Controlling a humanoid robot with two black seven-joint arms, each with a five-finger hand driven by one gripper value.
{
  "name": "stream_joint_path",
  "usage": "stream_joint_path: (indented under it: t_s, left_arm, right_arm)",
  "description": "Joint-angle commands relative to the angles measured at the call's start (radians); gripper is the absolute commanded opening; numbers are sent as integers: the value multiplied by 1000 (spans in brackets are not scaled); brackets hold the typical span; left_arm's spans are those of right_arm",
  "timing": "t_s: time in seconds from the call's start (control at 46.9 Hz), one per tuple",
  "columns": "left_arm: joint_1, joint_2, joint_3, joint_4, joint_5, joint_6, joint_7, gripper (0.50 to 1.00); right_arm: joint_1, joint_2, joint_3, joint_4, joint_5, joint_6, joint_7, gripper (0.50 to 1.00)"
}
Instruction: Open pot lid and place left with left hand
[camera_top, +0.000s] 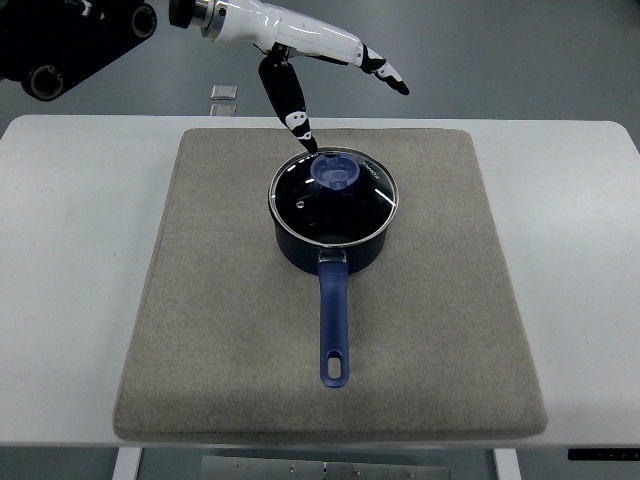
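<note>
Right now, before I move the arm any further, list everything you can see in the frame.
pot: one, dark blue, centre of mat, handle toward the camera.
glass lid: one, clear with blue knob, on the pot.
mat: one, grey-beige, on the table.
table: one, white.
small squares: two, pale, on the floor beyond the table.
left hand: one, white and black, open, above the far side of the lid.

Single steep overhead view from opposite the robot, facing table (60, 300), moderately near.
</note>
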Motion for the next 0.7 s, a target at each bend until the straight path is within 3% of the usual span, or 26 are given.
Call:
stream_joint_path:
  t_s: [0.0,0.213,0.683]
  left_arm:
    - [-18,0,18,-42,114,4,1,984]
    - [-26,-12,29,-84,397,30,1,984]
    - [22,-34,24,-70,382,61,1,990]
  right_arm:
    - [0,0,0,0,0,0,0,917]
    - [0,0,0,0,0,0,0,917]
    - [0,0,0,0,0,0,0,917]
